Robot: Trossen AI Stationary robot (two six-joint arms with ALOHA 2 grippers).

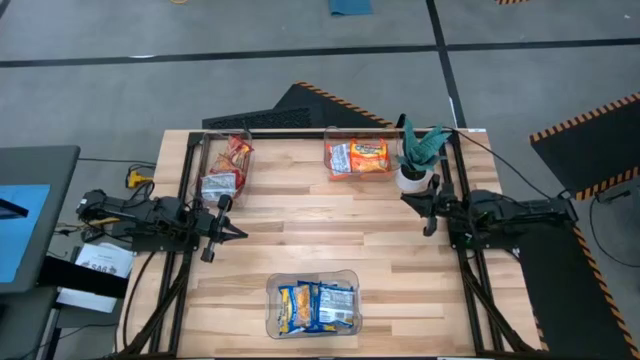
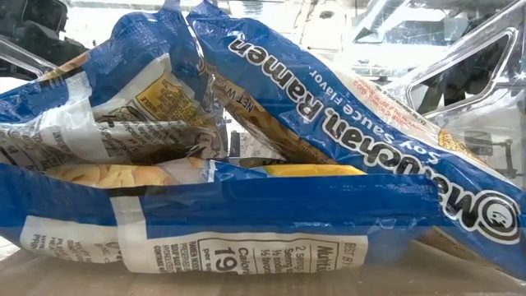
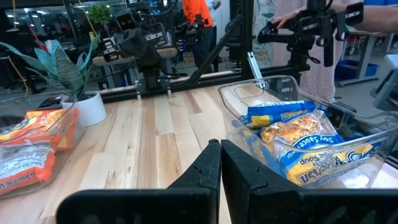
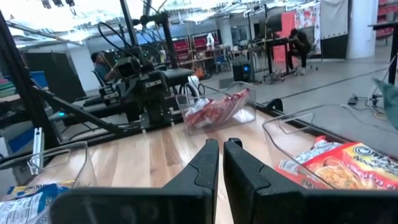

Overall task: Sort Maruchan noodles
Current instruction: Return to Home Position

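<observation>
The Maruchan noodle packets lie in three clear bins. Red-and-silver packets [image 1: 226, 170] fill the far-left bin. Orange packets [image 1: 358, 157] fill the far-middle bin. Blue-and-yellow packets [image 1: 316, 306] fill the near bin and crowd the low view [image 2: 263, 148]. My left gripper [image 1: 238, 234] is shut and empty over the table's left side. My right gripper [image 1: 407, 196] is shut and empty at the table's right side, near the plant.
A green potted plant in a white pot [image 1: 416, 160] stands at the far right, close beside my right gripper. Bare wood [image 1: 330, 225] lies between the two grippers. The table's frame rails [image 1: 186, 180] run along both sides.
</observation>
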